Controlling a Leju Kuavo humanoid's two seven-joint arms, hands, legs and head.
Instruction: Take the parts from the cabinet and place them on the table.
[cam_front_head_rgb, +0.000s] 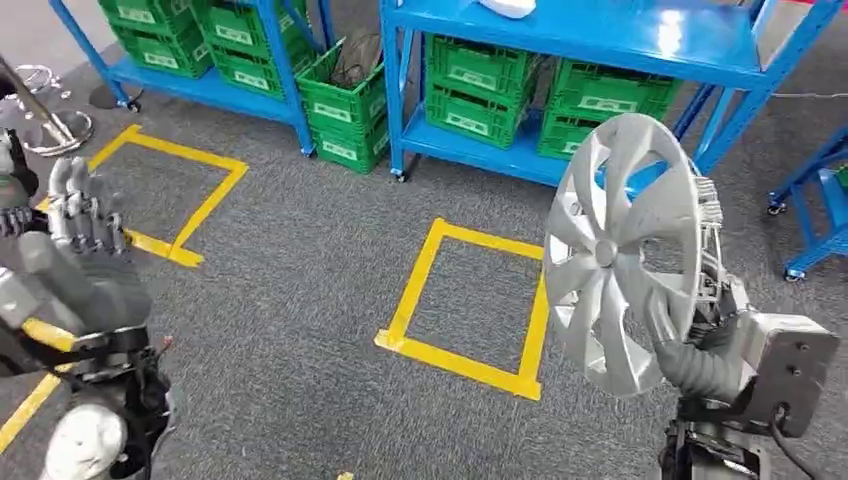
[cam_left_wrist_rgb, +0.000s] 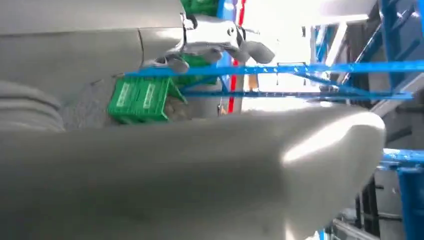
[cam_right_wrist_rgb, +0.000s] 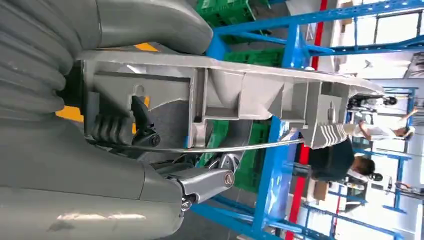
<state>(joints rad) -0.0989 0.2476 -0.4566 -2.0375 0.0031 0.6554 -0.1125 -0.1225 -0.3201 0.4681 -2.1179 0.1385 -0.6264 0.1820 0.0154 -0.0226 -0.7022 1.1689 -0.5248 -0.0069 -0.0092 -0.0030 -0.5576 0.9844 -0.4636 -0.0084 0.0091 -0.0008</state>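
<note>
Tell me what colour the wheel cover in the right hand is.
Silver-grey all over; the wheel cover, held by the right hand, shows best in the head view.

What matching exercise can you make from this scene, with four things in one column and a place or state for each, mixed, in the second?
Things:
1. hubcap
2. left robot hand
3. green crates
4. yellow tape square

Places or states:
A. on the grey floor
B. on the low shelves of the blue racks
C. held upright by the right robot hand
D. raised, holding nothing

Pairs: 1-C, 2-D, 3-B, 4-A
</note>
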